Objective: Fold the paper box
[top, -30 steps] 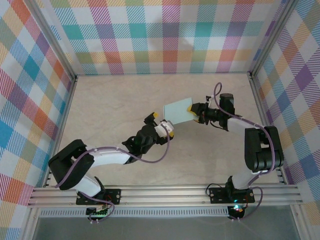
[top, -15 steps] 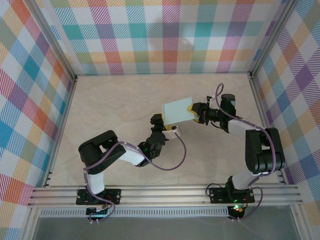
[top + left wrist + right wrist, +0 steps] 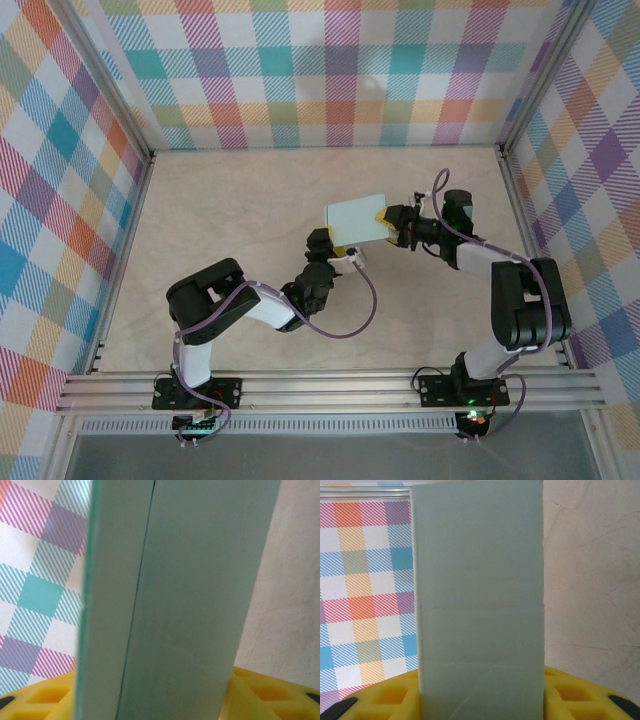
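Top view, box: the box [image 3: 355, 217] hangs over the table [image 3: 230, 210], a little right of its middle and toward the far edge. 1 broad face is up, and it looks squared up rather than flat.
Top view, right gripper: my right gripper [image 3: 383, 217] is clamped on the box's right edge and carries it.
Top view, left gripper: my left gripper [image 3: 337, 250] sits at the box's near-left corner, reaching up to it from the near side.
Left wrist, box: the box [image 3: 190, 605] stands between my 2 yellow pads [image 3: 270, 692], with a seam running down it left of centre.
Left wrist, grip: the pads flank the card on both sides, but I cannot tell whether they press it or merely bracket it.
Right wrist, box: the box [image 3: 480, 595] rises straight from between my pads [image 3: 385, 695], with faint creases across its lower part.
Right wrist, grip: pinched firmly on the card.
Risk 1: if my left gripper bites across the seam, I judge it would press the layers together and the box would not open.
Risk 2: a pull out of line with my right gripper could buckle this thin card and set a crease where none belongs.
Risk 3: my right hold is only at the edge, so a hard tug from the left could slide the card out and drop it on the table.
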